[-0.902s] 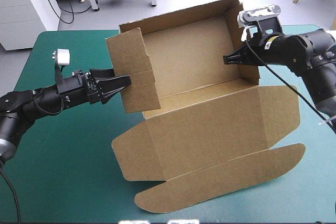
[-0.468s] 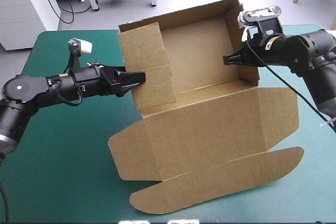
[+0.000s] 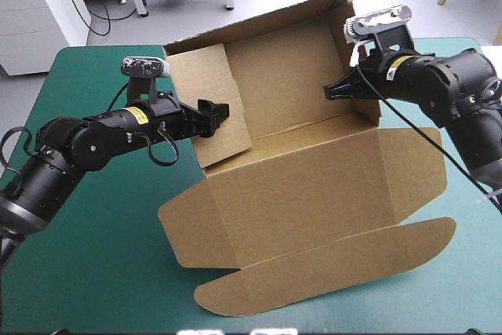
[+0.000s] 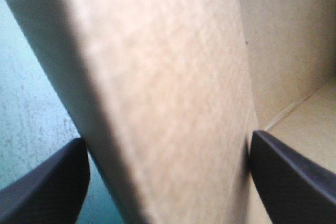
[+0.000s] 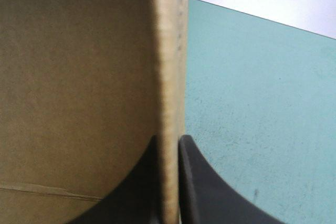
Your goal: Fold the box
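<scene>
Brown box (image 3: 298,186) with walls half raised, right gripper (image 3: 330,91) clamped on its right wall, left gripper (image 3: 223,109) with jaws apart around its left wall

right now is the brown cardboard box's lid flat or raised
Flat: the box's lid lies spread on the teal-green cover, rounded flap toward the near edge.

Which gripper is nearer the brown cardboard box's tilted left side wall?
Left. The left gripper straddles that leaning wall of the brown cardboard box, open around it. The right gripper is across the box, shut on the opposite wall.
</scene>
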Motion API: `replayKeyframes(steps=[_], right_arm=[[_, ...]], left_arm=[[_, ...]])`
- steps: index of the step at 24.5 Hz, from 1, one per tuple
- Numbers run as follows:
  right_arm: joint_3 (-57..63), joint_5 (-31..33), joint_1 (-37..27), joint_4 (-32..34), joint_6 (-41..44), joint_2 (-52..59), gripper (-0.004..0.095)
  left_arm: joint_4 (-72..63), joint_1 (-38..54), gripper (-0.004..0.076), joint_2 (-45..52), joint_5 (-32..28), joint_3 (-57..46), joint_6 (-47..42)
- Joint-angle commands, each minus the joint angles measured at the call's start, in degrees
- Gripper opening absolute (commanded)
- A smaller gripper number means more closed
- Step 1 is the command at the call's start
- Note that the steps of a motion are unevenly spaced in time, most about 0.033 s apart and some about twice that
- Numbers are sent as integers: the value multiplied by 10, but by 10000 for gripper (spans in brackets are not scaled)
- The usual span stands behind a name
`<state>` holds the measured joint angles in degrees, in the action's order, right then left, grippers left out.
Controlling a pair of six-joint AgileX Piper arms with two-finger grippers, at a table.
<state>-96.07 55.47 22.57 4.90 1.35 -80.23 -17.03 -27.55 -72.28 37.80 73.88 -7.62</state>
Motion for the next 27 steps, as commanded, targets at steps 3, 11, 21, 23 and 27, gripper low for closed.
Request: replayKeyframes(steps=[3, 11, 21, 23, 27], right_arm=[[-17, -54, 55, 120, 104, 21, -7], [-17, -56, 65, 126, 123, 15, -7], [-17, -39, 65, 122, 123, 10, -8], [-17, -31, 65, 122, 123, 10, -8], [-17, 0, 65, 121, 142, 4, -8]], left_arm=[[98, -35, 582, 5, -50, 33, -109], [208, -71, 540, -3, -52, 43, -240], [220, -78, -10, -7, -103, 46, -242], [232, -78, -10, -8, -96, 46, -242], [272, -78, -10, -38, 8, 91, -242]])
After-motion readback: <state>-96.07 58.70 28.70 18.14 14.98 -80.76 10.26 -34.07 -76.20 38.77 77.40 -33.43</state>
